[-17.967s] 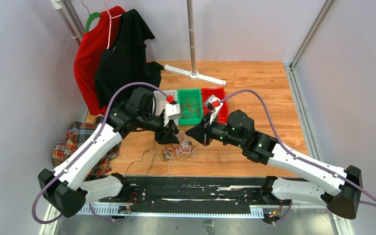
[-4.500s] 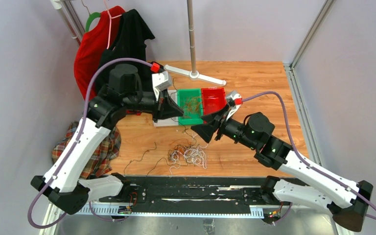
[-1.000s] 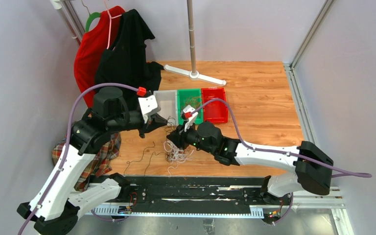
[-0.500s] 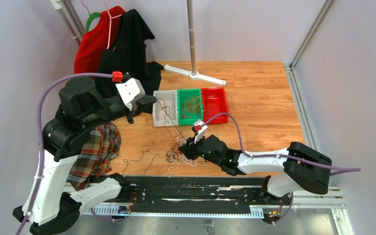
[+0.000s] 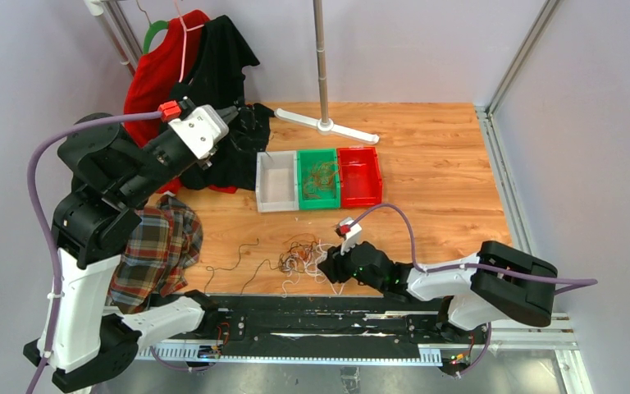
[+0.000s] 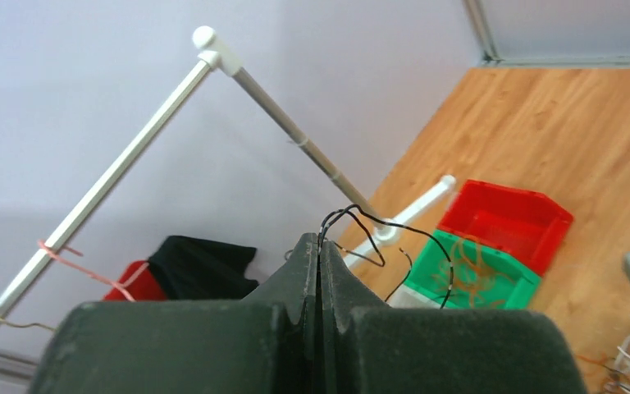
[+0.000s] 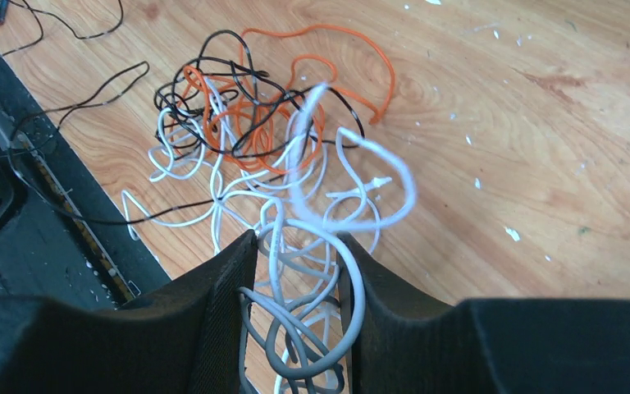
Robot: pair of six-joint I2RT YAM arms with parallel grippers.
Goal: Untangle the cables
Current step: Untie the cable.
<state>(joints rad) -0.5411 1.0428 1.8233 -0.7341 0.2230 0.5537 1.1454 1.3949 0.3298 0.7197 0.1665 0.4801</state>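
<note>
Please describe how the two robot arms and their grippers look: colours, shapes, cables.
Both arms, the left arm and the right arm, have white shells and black joints. A thick purple cable runs along each and ends at a red plug. The left gripper and right gripper have matte black, wedge-shaped fingers.

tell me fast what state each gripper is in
left gripper: closed on a black wire
right gripper: open, white cables loose between its jaws
</note>
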